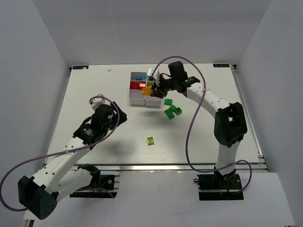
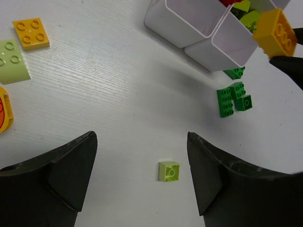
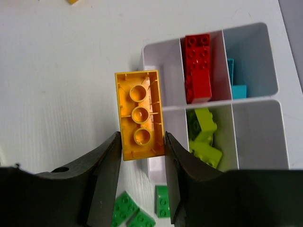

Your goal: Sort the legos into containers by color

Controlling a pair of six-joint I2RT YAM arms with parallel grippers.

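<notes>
My right gripper [image 3: 141, 142] is shut on an orange lego [image 3: 139, 113], underside toward the camera, over the edge of the white containers tray [image 3: 251, 100]. The tray holds a red lego [image 3: 198, 66], a light blue one [image 3: 236, 85] and lime ones [image 3: 203, 137] in separate compartments. From above, the orange lego [image 1: 147, 91] hangs midway across the tray. Dark green legos [image 1: 171, 109] lie just right of the tray. A lime lego [image 2: 169, 171] lies alone on the table, between and beyond the fingers of my open left gripper [image 2: 142, 142].
A yellow-orange flat plate [image 2: 31, 33], a pale lime curved piece [image 2: 12, 59] and an orange-red piece [image 2: 4, 109] show at the left of the left wrist view. Three tray compartments [image 3: 251, 56] look empty. Grey walls enclose the table on three sides.
</notes>
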